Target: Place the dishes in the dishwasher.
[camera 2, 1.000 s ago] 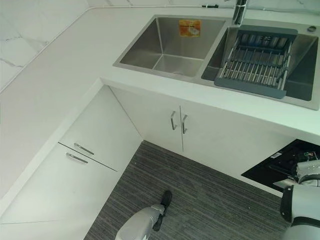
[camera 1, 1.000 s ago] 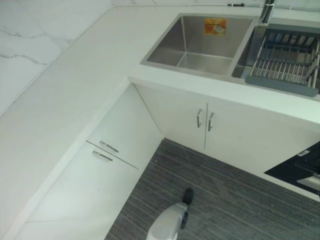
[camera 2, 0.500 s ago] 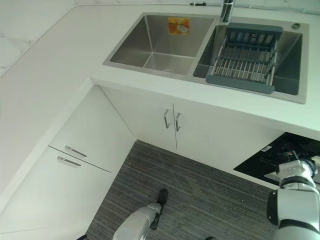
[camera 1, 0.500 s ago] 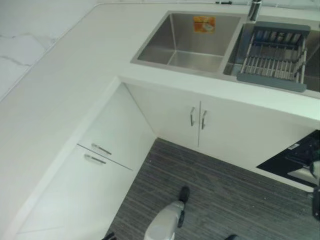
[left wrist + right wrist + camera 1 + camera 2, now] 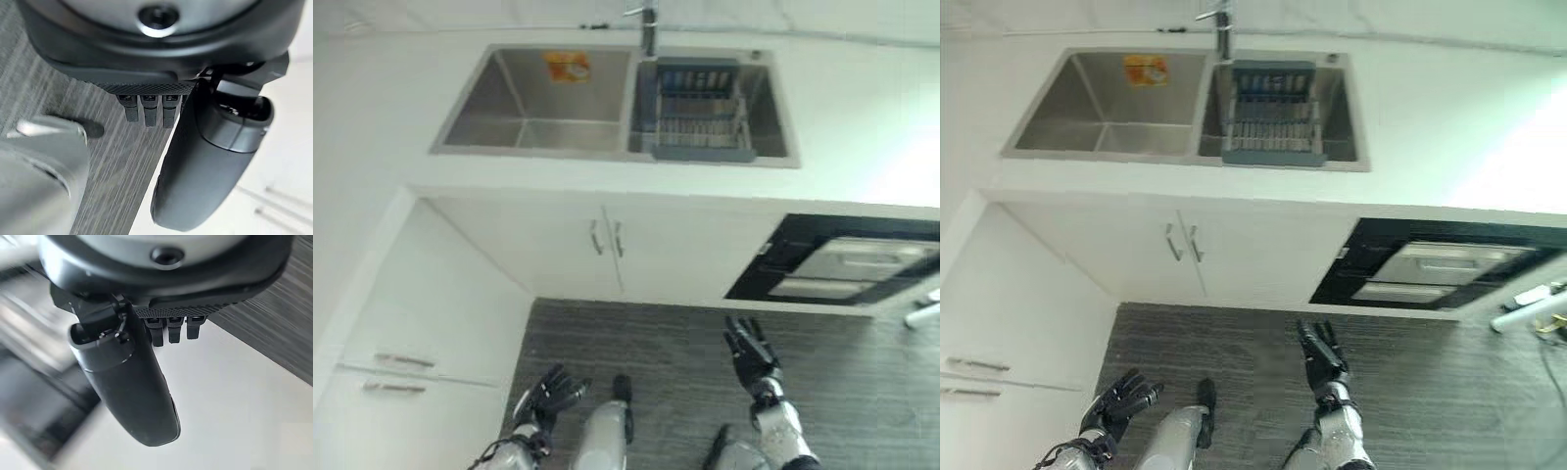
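Nearest, left hand (image 5: 551,398) low over the grey striped floor (image 5: 666,343), fingers spread and relaxed, nothing in it. Right hand (image 5: 751,355) raised a little farther out over the same floor, fingers straight and spread, likewise empty. Beyond the hands, white cupboard doors (image 5: 607,240) with paired metal handles under the bench (image 5: 862,108). Right of those doors, the dishwasher (image 5: 837,264) standing shut, black in front, with pale silver panels showing. On top, set into the white bench, a double steel sink (image 5: 524,98), its left basin bare apart from an orange sticker (image 5: 567,67). Grey drying rack (image 5: 698,113) seated in the right basin; contents too blurred to tell. Tap (image 5: 648,24) at the far edge between the basins.
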